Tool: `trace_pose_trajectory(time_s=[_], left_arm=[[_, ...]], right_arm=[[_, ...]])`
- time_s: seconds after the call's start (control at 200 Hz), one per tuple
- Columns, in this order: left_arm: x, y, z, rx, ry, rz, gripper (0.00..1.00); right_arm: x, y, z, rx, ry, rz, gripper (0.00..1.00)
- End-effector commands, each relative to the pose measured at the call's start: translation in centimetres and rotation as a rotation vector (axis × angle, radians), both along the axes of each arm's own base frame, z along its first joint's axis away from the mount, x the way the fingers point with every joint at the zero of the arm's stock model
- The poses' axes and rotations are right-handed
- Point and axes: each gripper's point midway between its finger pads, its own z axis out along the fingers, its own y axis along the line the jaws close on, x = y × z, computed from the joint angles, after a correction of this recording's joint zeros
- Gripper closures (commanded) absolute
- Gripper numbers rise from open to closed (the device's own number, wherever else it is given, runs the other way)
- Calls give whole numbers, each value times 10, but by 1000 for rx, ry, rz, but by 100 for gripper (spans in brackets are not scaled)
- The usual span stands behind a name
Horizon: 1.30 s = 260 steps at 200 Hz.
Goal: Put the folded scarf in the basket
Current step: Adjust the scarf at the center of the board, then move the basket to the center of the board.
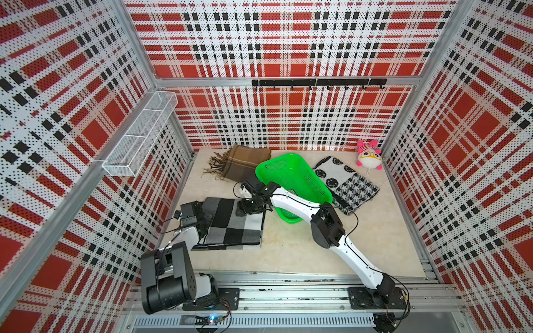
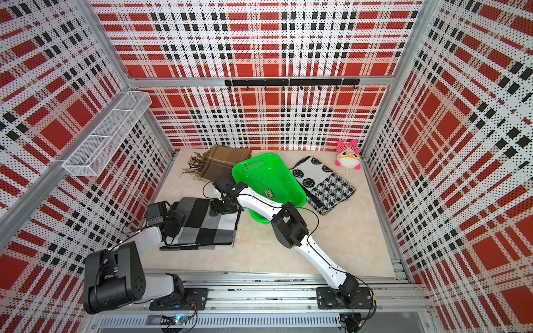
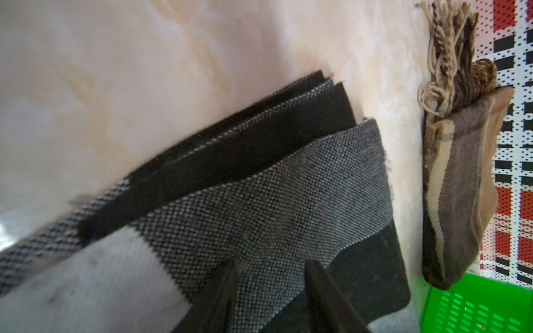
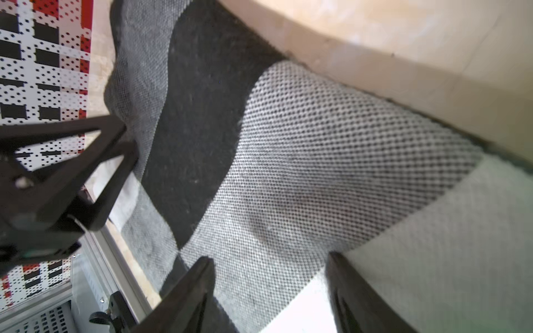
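The grey scarf lies folded on the counter, just beside the basket, not in it. The left end effector stands half open over its outer edge; the right end effector is wider, over the corner by the basket.

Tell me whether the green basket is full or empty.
Empty: the basket shows only bare perforated floor and a small sticker; the grey checked scarf lies folded beside it.
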Motion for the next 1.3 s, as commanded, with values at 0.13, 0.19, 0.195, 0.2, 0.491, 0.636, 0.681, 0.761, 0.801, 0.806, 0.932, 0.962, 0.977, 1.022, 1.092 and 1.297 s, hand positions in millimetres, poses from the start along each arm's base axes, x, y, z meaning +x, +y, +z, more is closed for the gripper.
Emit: trace_pose_trajectory(time_s=[0.13, 0.19, 0.195, 0.2, 0.491, 0.636, 0.681, 0.761, 0.801, 0.806, 0.932, 0.962, 0.977, 1.022, 1.092, 1.297], left_arm=[[29, -30, 61, 146, -37, -75, 50], [43, -53, 71, 155, -60, -137, 50], [44, -55, 73, 157, -63, -140, 50], [45, -58, 74, 158, -65, -147, 50], [99, -172, 142, 254, -224, -397, 38], [106, -193, 149, 248, -241, -436, 36], [105, -195, 148, 247, -240, -438, 36], [105, -197, 145, 246, -234, -446, 36], [104, -199, 144, 245, -233, -452, 36], [104, -199, 144, 245, -232, -453, 36], [99, -197, 146, 249, -238, -451, 35], [98, -196, 146, 251, -240, -448, 35], [97, -195, 147, 253, -241, -446, 35], [96, -193, 149, 257, -245, -444, 35], [96, -192, 151, 262, -250, -444, 35], [97, -191, 151, 267, -248, -447, 35]], right_arm=[[-11, 4, 91, 96, -120, 4, 26], [-6, -12, 115, 86, -149, -63, 26], [-5, -14, 115, 82, -150, -71, 26], [-4, -16, 118, 82, -153, -80, 26], [-11, -210, 122, -128, -9, -712, 32], [-46, -253, 86, -106, 188, -901, 26], [-49, -256, 81, -106, 216, -928, 25], [-48, -256, 74, -120, 238, -960, 24], [-47, -256, 69, -127, 253, -970, 24], [-47, -256, 68, -128, 257, -976, 24], [-50, -263, 49, -166, 324, -1023, 24], [-51, -266, 45, -169, 336, -1040, 24], [-50, -267, 45, -166, 338, -1048, 24], [-48, -269, 43, -159, 334, -1066, 25], [-41, -274, 43, -162, 319, -1097, 28], [-30, -307, 38, -238, 284, -1196, 42]])
